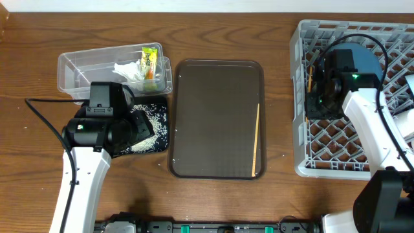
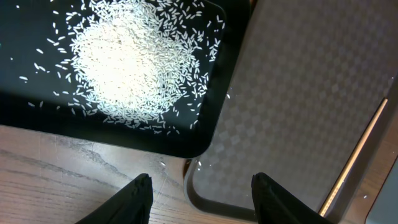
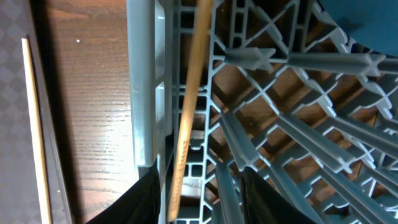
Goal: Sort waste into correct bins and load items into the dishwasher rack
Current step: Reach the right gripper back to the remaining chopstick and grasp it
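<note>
The grey dishwasher rack [image 1: 301, 129] stands at the right with the blue bowl-plate [image 1: 369, 61] in it. My right gripper [image 1: 317, 90] is open over the rack's left side. One wooden chopstick [image 3: 186, 124] lies in the rack between its spread fingers [image 3: 202, 196]. The other chopstick [image 1: 256, 139] lies on the brown serving tray [image 1: 213, 116]; it also shows in the right wrist view [image 3: 34, 124]. My left gripper [image 2: 202, 199] is open and empty, over the table at the corner of the black tray [image 2: 186, 140], which holds rice [image 2: 130, 62]. The clear tub [image 1: 77, 68] holds tissue [image 1: 129, 70] and the wrapper [image 1: 150, 61].
The black tray [image 1: 158, 139] lies against the brown tray's left edge, in front of the clear tub. A few rice grains lie loose on the wood by the tray corner. White cups partly show at the rack's right edge.
</note>
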Tool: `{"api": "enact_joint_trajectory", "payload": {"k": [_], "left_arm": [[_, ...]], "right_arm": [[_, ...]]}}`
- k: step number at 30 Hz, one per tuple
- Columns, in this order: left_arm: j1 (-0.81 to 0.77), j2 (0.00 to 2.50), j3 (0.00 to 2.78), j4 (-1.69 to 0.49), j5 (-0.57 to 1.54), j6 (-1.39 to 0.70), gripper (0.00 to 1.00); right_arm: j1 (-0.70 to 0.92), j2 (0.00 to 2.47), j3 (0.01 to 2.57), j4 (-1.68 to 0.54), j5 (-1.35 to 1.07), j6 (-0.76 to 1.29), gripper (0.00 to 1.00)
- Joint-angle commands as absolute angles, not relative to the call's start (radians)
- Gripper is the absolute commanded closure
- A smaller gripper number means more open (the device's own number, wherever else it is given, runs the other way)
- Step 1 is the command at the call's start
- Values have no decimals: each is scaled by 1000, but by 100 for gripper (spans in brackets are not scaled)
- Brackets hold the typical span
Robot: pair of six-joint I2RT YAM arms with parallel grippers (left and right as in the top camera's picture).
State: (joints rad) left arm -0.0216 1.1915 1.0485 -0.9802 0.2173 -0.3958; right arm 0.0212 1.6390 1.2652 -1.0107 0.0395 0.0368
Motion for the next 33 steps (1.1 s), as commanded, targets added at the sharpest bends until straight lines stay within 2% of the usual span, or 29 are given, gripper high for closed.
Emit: {"api": "enact_joint_trajectory", "payload": {"k": [1, 9, 14, 22, 27, 33], "left_arm": [[-17, 1196, 1051, -983, 204, -390, 46], [-17, 1196, 1051, -982, 204, -390, 46], [-17, 1196, 1051, -983, 204, -390, 46], [-17, 1196, 1051, -983, 204, -390, 46], [-17, 1196, 1051, -983, 204, -390, 46], [-17, 1196, 1051, -983, 204, -390, 46]], "right_arm": [[28, 1585, 1320, -1023, 16, 49, 58], [120, 1482, 1377, -969, -237, 55, 54], [247, 1510, 1344, -968, -230, 73, 53], [421, 1642, 1227, -949, -130, 226, 54], [464, 1729, 1172, -940, -60, 336, 55], [490, 1834, 1151, -913, -60, 347, 55]]}}
